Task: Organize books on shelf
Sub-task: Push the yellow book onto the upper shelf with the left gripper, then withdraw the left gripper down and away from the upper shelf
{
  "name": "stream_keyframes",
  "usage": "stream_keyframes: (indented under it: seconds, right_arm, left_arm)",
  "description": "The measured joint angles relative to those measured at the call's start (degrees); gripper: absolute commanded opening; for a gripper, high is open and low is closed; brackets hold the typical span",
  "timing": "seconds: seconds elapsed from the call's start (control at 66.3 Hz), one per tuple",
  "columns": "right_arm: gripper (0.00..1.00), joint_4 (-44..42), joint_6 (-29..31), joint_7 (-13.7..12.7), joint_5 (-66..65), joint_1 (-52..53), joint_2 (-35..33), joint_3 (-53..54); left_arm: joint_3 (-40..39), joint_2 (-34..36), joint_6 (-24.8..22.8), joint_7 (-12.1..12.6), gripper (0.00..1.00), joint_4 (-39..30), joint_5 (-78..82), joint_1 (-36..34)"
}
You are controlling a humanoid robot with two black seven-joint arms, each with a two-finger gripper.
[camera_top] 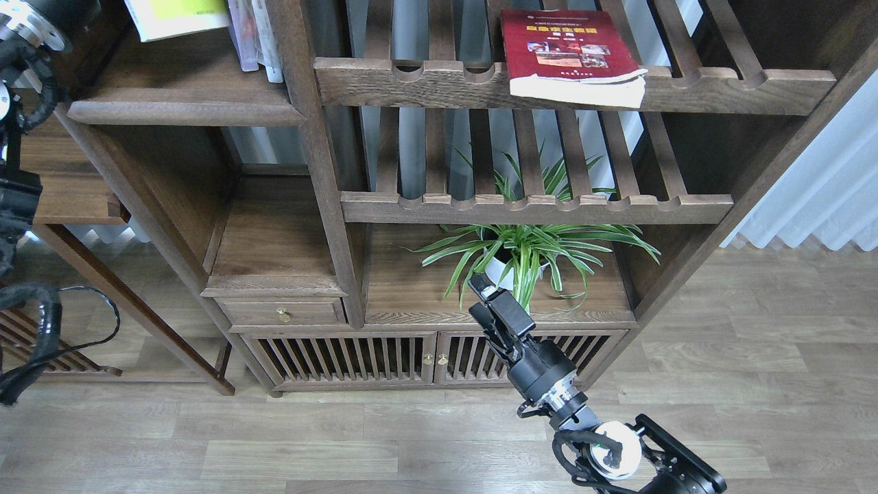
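Dark red book on the slatted rack, right gripper low by the plant.

The dark red book [573,55] lies flat on the upper slatted rack [720,88], its page edge overhanging the scalloped rail. A yellow-green book [178,15] sits on the solid plank shelf [185,110] upper left, beside thin white-spined books [257,34]. The right gripper [485,296] hangs empty before the spider plant [528,250], fingers pressed together. The left gripper's state cannot be told.

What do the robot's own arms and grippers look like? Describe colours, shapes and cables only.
The right arm is matte black with round joint housings, a silver ring, a white disc and looping black cables. Its gripper has two blocky black fingers. The left arm shows black corrugated cable and a silver flange; its gripper is out of view.
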Motion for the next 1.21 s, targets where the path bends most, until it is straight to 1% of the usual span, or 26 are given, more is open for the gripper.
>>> stream_keyframes:
  seconds: [0.181,0.377,0.558,0.679,0.784,0.799,0.95,1.041,1.207]
  right_arm:
    - [0.99,0.0,0.0,0.0,0.0,-0.1,0.0,0.0]
    - [0.99,0.0,0.0,0.0,0.0,-0.2,0.0,0.1]
    - [0.99,0.1,0.0,0.0,0.1,-0.3,0.0,0.1]
    - [0.99,0.2,0.0,0.0,0.1,-0.3,0.0,0.2]
    - [0.99,0.2,0.0,0.0,0.1,-0.3,0.0,0.1]
    - [0.99,0.2,0.0,0.0,0.1,-0.3,0.0,0.1]
    - [0.99,0.2,0.0,0.0,0.0,-0.2,0.0,0.1]
    - [0.99,0.3,0.0,0.0,0.0,-0.1,0.0,0.0]
    - [0.99,0.3,0.0,0.0,0.0,-0.3,0.0,0.0]
  left_arm:
    - [1.0,0.1,0.1,-0.1,0.00,2.6,0.0,-0.2]
    - [3.2,0.7,0.1,-2.1,0.00,4.3,0.1,-0.1]
    - [3.6,0.9,-0.1,-2.9,0.00,4.4,0.1,-0.1]
    - [4.3,0.9,-0.1,-5.0,0.00,4.5,0.2,-0.1]
    - [5.5,0.9,0.0,-8.1,0.00,4.7,0.2,-0.1]
    - [6.1,0.9,0.0,-9.2,0.00,4.7,0.2,-0.1]
    - [7.2,0.9,-0.5,-11.9,0.00,4.7,0.0,-0.1]
    - [7.8,0.6,-0.8,-12.8,0.00,4.7,-0.3,-0.1]
    - [8.7,0.4,-1.6,-13.1,0.00,4.6,-0.4,-0.1]
